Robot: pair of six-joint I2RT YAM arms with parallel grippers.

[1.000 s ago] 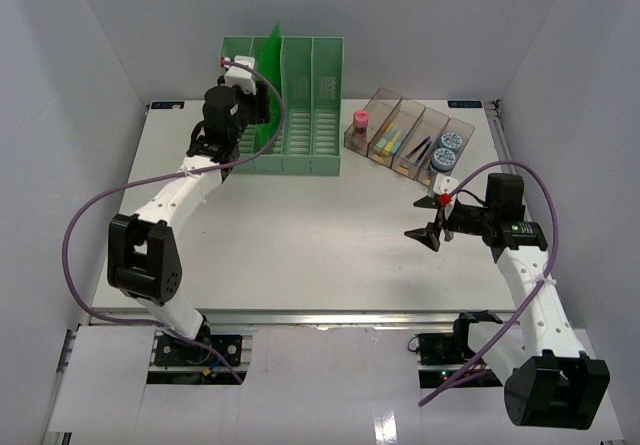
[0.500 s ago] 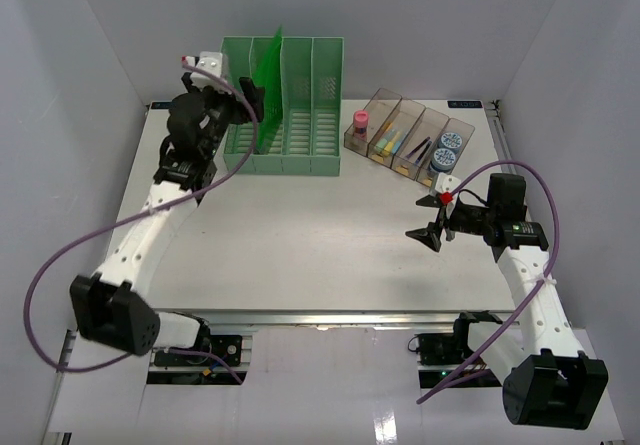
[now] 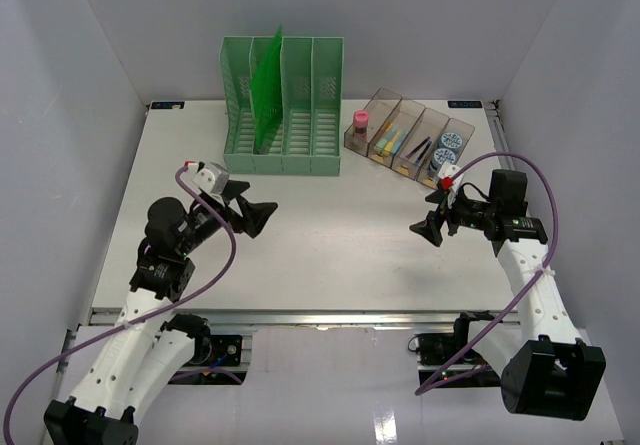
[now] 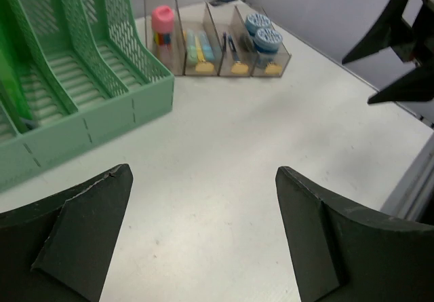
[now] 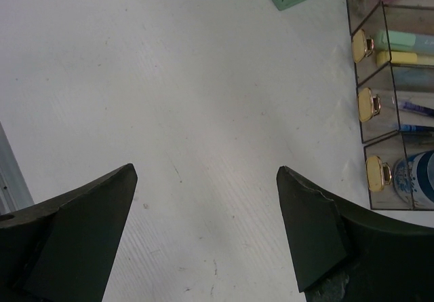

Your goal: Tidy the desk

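The desk (image 3: 330, 245) is a large flat white tabletop with metal rail edges. My left gripper (image 3: 262, 215) hovers over its left middle, open and empty; in the left wrist view (image 4: 203, 173) its black fingers stand wide apart over bare white surface. My right gripper (image 3: 428, 227) hovers over the right middle, open and empty; in the right wrist view (image 5: 207, 173) its fingers also stand wide apart over bare surface.
A green slotted file rack (image 3: 285, 115) with a green folder stands at the back. A clear compartment organizer (image 3: 410, 140) to its right holds a pink-capped item, pastel items, pens and blue-lidded rolls. It also shows in the left wrist view (image 4: 217, 44) and right wrist view (image 5: 393, 91).
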